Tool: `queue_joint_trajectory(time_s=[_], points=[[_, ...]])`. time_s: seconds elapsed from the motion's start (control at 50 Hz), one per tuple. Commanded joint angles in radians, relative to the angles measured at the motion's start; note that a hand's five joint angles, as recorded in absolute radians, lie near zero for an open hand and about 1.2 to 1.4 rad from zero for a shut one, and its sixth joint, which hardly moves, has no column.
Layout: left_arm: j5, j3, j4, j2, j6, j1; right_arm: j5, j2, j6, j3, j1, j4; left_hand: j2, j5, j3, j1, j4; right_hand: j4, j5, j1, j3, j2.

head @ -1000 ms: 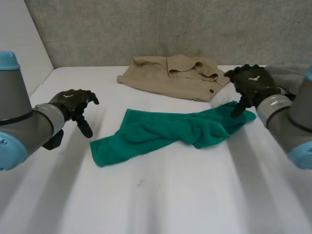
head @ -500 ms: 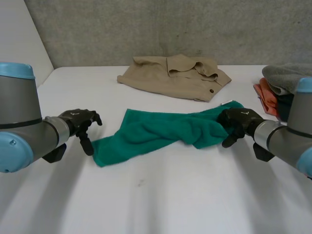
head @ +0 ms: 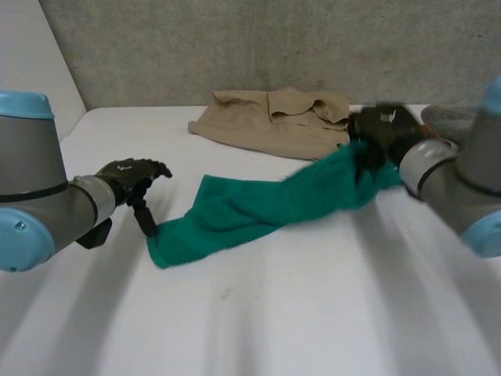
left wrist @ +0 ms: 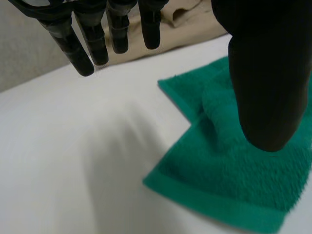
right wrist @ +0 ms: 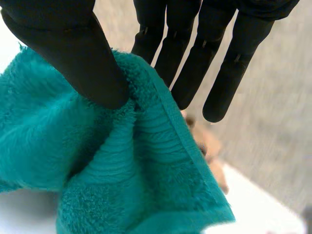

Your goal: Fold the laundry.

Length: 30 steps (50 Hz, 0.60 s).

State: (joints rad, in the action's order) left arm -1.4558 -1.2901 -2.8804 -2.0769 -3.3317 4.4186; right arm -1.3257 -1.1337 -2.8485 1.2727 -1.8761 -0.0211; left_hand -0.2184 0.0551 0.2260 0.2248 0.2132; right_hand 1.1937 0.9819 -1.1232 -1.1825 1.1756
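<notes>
Step in hand, as I judge it: raise one end of the green towel (head: 250,211) and pin the other so it can be spread flat for a first fold. The right robot hand (head: 376,133) pinches the towel's hemmed edge between thumb and straight fingers. That end is lifted off the bench (head: 274,313), and the rest sags down to the bench in a rumpled band. The left robot hand (head: 129,176) is spread, fingers straight and apart from the thumb. The thumb hangs over the towel's near corner, and I cannot tell if it presses. To do it well: get the left robot hand firmly on that corner before the right pulls, or the whole towel will slide. Pull low and level so the twist in the middle opens. Keep the lifted end off the tan shirt (head: 274,117), which lies just behind it near the wall. Terry is grippy and heavy, so a thin hem pinch could slip. Containers: the towel and shirt lie loose, straight on the bench, not inside anything.
</notes>
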Motion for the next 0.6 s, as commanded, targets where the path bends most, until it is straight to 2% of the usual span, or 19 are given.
queue_joint_trajectory(time_s=[0.02, 0.1, 0.22, 0.26, 0.28, 0.32, 0.34, 0.48, 0.54, 0.6], points=[[0.025, 0.095, -0.007, -0.066, 0.0, -0.038, 0.088, -0.195, 0.139, -0.075, -0.011, 0.202, 0.04, -0.051, -0.048, -0.047, -0.035, 0.203, 0.24, -0.273, -0.214, 0.221], [0.028, 0.141, 0.004, -0.118, 0.0, -0.076, 0.111, -0.268, 0.178, -0.133, -0.032, 0.277, 0.04, -0.051, -0.048, -0.047, -0.035, 0.203, 0.24, -0.273, -0.214, 0.221], [0.008, 0.204, 0.012, -0.195, 0.003, -0.142, 0.129, -0.36, 0.182, -0.185, -0.069, 0.296, 0.005, -0.017, -0.013, -0.012, 0.0, 0.203, 0.24, -0.273, -0.214, 0.221], [-0.003, 0.218, 0.024, -0.207, 0.004, -0.154, 0.128, -0.373, 0.179, -0.193, -0.067, 0.291, -0.275, 0.264, 0.268, 0.269, 0.28, 0.203, 0.24, -0.273, -0.214, 0.221], [-0.015, 0.23, 0.044, -0.215, 0.006, -0.16, 0.126, -0.379, 0.175, -0.197, -0.063, 0.285, -0.655, 0.643, 0.647, 0.648, 0.66, 0.203, 0.24, -0.273, -0.214, 0.221], [-0.026, 0.244, 0.072, -0.218, 0.009, -0.162, 0.125, -0.376, 0.172, -0.196, -0.051, 0.279, -1.111, 1.1, 1.104, 1.105, 1.116, 0.203, 0.24, -0.273, -0.214, 0.221], [-0.032, 0.25, 0.085, -0.218, 0.009, -0.16, 0.126, -0.371, 0.173, -0.194, -0.041, 0.276, -1.177, 1.166, 1.17, 1.171, 1.182, 0.203, 0.24, -0.273, -0.214, 0.221], [-0.089, 0.389, 0.142, -0.203, -0.006, -0.085, 0.123, -0.275, 0.198, -0.165, 0.061, 0.27, -1.178, 1.167, 1.17, 1.171, 1.183, 0.203, 0.24, -0.273, -0.214, 0.221], [-0.077, 0.48, 0.142, -0.198, -0.006, -0.048, 0.125, -0.226, 0.201, -0.173, 0.086, 0.265, -1.178, 1.167, 1.17, 1.171, 1.183, 0.203, 0.24, -0.273, -0.214, 0.221], [-0.017, 0.577, 0.133, -0.201, -0.008, -0.036, 0.109, -0.181, 0.195, -0.2, 0.074, 0.237, -1.178, 1.167, 1.17, 1.171, 1.183, 0.203, 0.24, -0.273, -0.214, 0.221]])
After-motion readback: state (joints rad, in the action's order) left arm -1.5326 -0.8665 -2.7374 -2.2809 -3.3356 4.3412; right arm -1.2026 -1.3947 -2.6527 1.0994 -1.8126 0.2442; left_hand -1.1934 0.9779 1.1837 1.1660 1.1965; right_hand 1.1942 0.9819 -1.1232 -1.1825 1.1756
